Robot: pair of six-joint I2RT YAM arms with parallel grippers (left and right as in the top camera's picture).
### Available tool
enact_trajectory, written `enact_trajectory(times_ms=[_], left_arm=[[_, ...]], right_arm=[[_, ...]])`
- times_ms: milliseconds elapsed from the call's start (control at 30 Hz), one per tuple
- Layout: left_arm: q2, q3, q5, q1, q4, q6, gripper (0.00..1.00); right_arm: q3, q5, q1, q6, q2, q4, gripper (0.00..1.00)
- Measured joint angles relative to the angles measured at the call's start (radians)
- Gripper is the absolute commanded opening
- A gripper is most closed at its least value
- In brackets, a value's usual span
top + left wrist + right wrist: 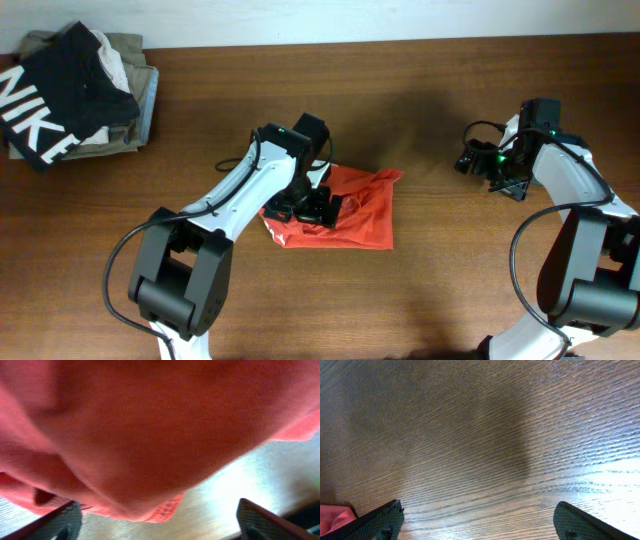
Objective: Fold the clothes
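The red-orange T-shirt (358,212) lies in a crumpled, roughly folded heap near the middle of the wooden table. My left gripper (312,207) hovers over the heap's left part. In the left wrist view the shirt (140,435) fills most of the frame, its hem hanging between the wide-apart fingers (157,522), which hold nothing. My right gripper (492,165) is open and empty over bare wood at the right, well away from the shirt. A small corner of the shirt (334,516) shows at the lower left of the right wrist view.
A black garment with white NIKE letters (55,95) lies on a stack of khaki folded garments (135,75) at the table's back left corner. The table's far edge meets a pale wall (400,18).
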Motion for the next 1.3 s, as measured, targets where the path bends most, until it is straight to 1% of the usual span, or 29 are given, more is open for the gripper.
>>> enact_trajectory(times_ms=[33, 67, 100, 133, 167, 200, 267, 300, 367, 400, 500, 600, 667, 733, 833, 867, 967, 1033, 1067, 1100, 1133, 1167, 1200, 1233, 1267, 1300], left_arm=[[0.0, 0.0, -0.017, -0.002, 0.002, -0.004, 0.43], [0.0, 0.0, -0.037, -0.002, 0.019, -0.015, 0.33], [0.0, 0.0, -0.042, -0.002, 0.032, -0.021, 0.33], [0.0, -0.001, -0.045, -0.002, 0.056, -0.023, 0.29], [0.0, -0.001, -0.048, -0.002, 0.071, -0.024, 0.04], [0.0, -0.001, -0.05, -0.002, 0.071, -0.027, 0.0], [0.0, -0.001, -0.046, -0.003, 0.071, -0.03, 0.0], [0.0, 0.0, -0.02, -0.002, 0.065, -0.031, 0.0], [0.0, 0.025, 0.08, -0.002, 0.023, -0.031, 0.0], [-0.004, 0.085, 0.11, -0.003, -0.016, -0.031, 0.0], [-0.062, 0.208, 0.133, -0.04, -0.035, -0.032, 0.0], [-0.068, 0.216, 0.138, -0.1, -0.026, -0.032, 0.02], [-0.068, 0.216, 0.138, -0.143, -0.024, -0.032, 0.09], [-0.068, 0.216, 0.128, -0.196, -0.031, -0.046, 0.1], [-0.068, 0.214, 0.027, -0.256, 0.114, -0.081, 0.11], [-0.068, 0.216, 0.004, -0.261, 0.188, -0.086, 0.11], [-0.055, 0.216, -0.06, -0.259, 0.304, -0.092, 0.11], [0.017, 0.216, -0.109, -0.259, 0.361, -0.092, 0.11], [0.074, 0.216, -0.148, -0.259, 0.442, -0.092, 0.11], [0.097, 0.215, -0.166, -0.259, 0.467, -0.092, 0.11], [0.119, 0.216, -0.19, -0.259, 0.542, -0.092, 0.13], [0.124, 0.215, -0.216, -0.259, 0.574, -0.092, 0.17], [0.124, 0.216, -0.228, -0.259, 0.589, -0.093, 0.29], [0.127, 0.216, -0.278, -0.259, 0.644, -0.111, 0.43], [0.127, 0.216, -0.313, -0.259, 0.665, -0.126, 0.87], [0.128, 0.216, -0.347, -0.259, 0.674, -0.137, 0.96]], right_arm=[[0.0, 0.0, 0.0, 0.0, 0.0, 0.0, 0.99], [0.0, 0.0, 0.0, 0.0, 0.0, 0.0, 0.99], [0.0, 0.0, 0.0, 0.0, 0.0, 0.0, 0.99], [0.0, 0.0, 0.0, 0.0, 0.0, -0.001, 0.99], [0.0, 0.0, 0.0, 0.0, 0.0, 0.0, 0.99], [0.0, 0.0, 0.0, 0.0, 0.0, 0.0, 0.99], [0.0, 0.0, 0.0, 0.0, 0.0, 0.0, 0.99], [0.0, 0.0, 0.0, 0.0, 0.0, 0.0, 0.99], [0.0, 0.0, 0.0, 0.0, 0.0, 0.001, 0.99], [0.0, 0.0, 0.0, -0.001, 0.0, 0.0, 0.99], [0.0, 0.0, 0.0, 0.0, 0.0, 0.0, 0.99], [0.0, 0.0, 0.0, 0.0, 0.0, 0.0, 0.99], [0.0, 0.0, 0.0, 0.0, 0.0, 0.0, 0.99], [0.0, 0.0, 0.0, 0.0, 0.0, 0.0, 0.99], [0.0, 0.0, 0.0, 0.0, 0.0, -0.002, 0.99], [0.0, 0.0, 0.0, 0.0, 0.0, -0.001, 0.99], [0.0, 0.0, 0.0, 0.0, 0.0, -0.001, 0.99], [0.0, 0.001, 0.0, 0.0, 0.0, 0.0, 0.98], [0.0, 0.0, 0.0, 0.0, 0.0, 0.001, 0.99], [0.0, 0.0, 0.0, 0.0, 0.0, -0.001, 0.99], [0.0, 0.0, 0.0, 0.0, 0.0, 0.0, 0.99], [0.0, 0.0, 0.0, 0.0, 0.0, 0.0, 0.99], [0.0, 0.0, 0.0, 0.0, 0.0, 0.0, 0.99], [0.0, 0.0, 0.0, 0.0, 0.0, 0.0, 0.99], [0.0, 0.0, 0.0, 0.0, 0.0, 0.0, 0.99], [0.0, 0.0, 0.0, 0.0, 0.0, 0.0, 0.99]])
